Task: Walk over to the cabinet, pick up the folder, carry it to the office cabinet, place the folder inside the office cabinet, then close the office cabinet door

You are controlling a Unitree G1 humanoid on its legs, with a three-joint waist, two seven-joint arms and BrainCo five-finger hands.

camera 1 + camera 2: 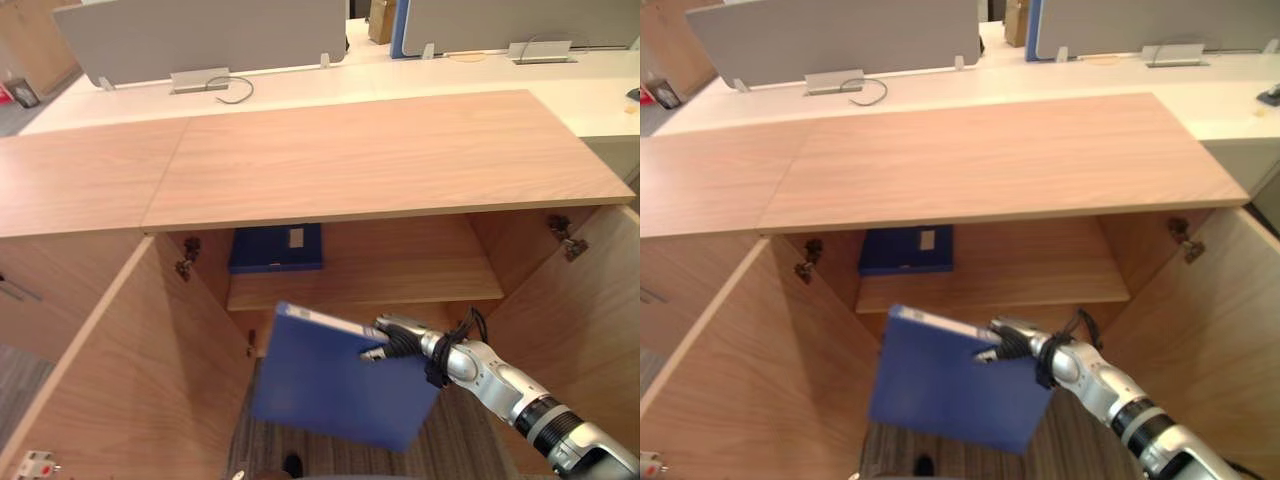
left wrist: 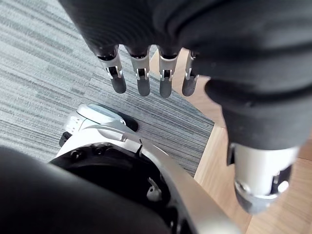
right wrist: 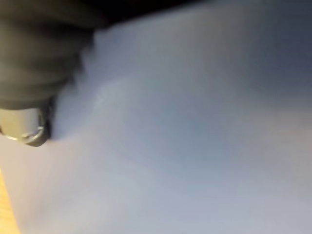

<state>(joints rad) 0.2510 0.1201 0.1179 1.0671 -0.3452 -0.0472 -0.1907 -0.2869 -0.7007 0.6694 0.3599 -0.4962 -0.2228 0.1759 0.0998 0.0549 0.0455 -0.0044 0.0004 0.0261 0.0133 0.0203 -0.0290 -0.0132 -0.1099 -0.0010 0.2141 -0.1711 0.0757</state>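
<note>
**Item:** folder [image 1: 330,385], one.

**Location:** It hung in the air before the open office cabinet [image 1: 380,160], lower than the inner shelf [image 1: 400,270] and over the carpet [image 2: 44,73]. It was tilted, with its lower corner pointing to the floor, and had not yet been put inside.

**Appearance:** Blue, flat and rectangular, with a plain smooth cover. A paler strip ran along the upper edge. No label could be seen on the face that showed.

**Hold:** The right hand [image 1: 395,340] had its fingers curled over the upper right edge, pinching the cover there. The thumb lay on the near face. The right wrist view showed the blue cover lying close against that hand.

**Handling, as judged:**
- Stiff board that kept its plane without sagging.
- Probably light, since one hand bore it by an edge.
- The cover looked slick, so a corner pinch could let it pivot or slide.
- A grip nearer the middle of an edge, or on the spine, would steady it.
- It is best fed into the opening edge first and level with the shelf.

**Other hand:** The left hand [image 2: 141,73] hung over the carpet with its fingers straight and loose, holding nothing.

**Surroundings:** The cabinet was of light wood, with the left door [image 1: 130,380] and right door [image 1: 590,300] both swung wide. A second folder [image 1: 275,250], dark blue with a small white label, lay flat at the shelf's left rear.
</note>
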